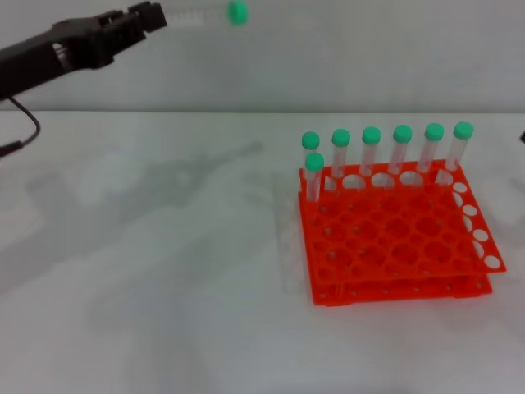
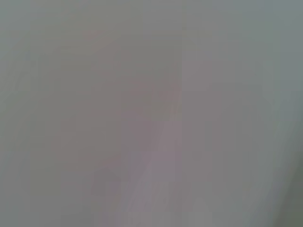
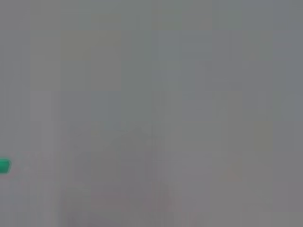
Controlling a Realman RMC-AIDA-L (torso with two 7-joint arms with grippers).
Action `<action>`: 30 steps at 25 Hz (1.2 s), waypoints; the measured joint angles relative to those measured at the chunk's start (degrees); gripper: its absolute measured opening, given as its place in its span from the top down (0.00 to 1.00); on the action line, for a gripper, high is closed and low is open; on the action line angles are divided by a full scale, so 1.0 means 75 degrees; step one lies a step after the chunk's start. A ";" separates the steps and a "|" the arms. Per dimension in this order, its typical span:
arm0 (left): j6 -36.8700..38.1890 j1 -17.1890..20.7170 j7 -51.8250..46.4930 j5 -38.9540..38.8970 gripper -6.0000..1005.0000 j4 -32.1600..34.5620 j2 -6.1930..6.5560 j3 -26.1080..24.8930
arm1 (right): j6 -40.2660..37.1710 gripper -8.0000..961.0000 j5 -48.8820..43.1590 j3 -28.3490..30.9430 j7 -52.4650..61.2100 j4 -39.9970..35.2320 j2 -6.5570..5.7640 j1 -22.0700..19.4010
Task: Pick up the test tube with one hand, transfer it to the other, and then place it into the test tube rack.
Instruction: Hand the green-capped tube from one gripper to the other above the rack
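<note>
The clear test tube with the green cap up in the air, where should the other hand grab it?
Probably the bare stretch of the clear plastic test tube beside its green cap, coming from the cap side: the left gripper holds the tip end and the tube lies sideways.

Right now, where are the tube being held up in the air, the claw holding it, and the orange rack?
test tube (image 1: 199, 16): head view, on its clear body.
left gripper (image 1: 141, 20): head view, at the fingertips clamping the tube.
test tube rack (image 1: 394, 242): head view, on its orange top grid.
</note>
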 joint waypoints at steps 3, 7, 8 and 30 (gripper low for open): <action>0.0637 0.0022 0.0871 -0.0588 0.80 -0.0684 0.0040 -0.0016 | -0.0486 0.19 -0.0384 0.0000 0.0588 -0.0010 -0.0027 0.0111; 0.1406 0.0017 0.1828 -0.1028 0.80 -0.1335 0.0040 -0.0022 | -0.1192 0.19 -0.1038 0.0000 0.1424 -0.0010 -0.0034 0.0370; 0.1628 0.0017 0.2084 -0.1134 0.80 -0.1513 0.0019 -0.0020 | -0.1301 0.19 -0.1130 0.0000 0.1569 -0.0010 -0.0034 0.0416; 0.2851 -0.0150 0.4416 -0.1134 0.80 -0.2903 -0.0274 0.0459 | -0.3329 0.20 -0.1991 -0.0301 0.2779 0.0083 0.0740 0.1346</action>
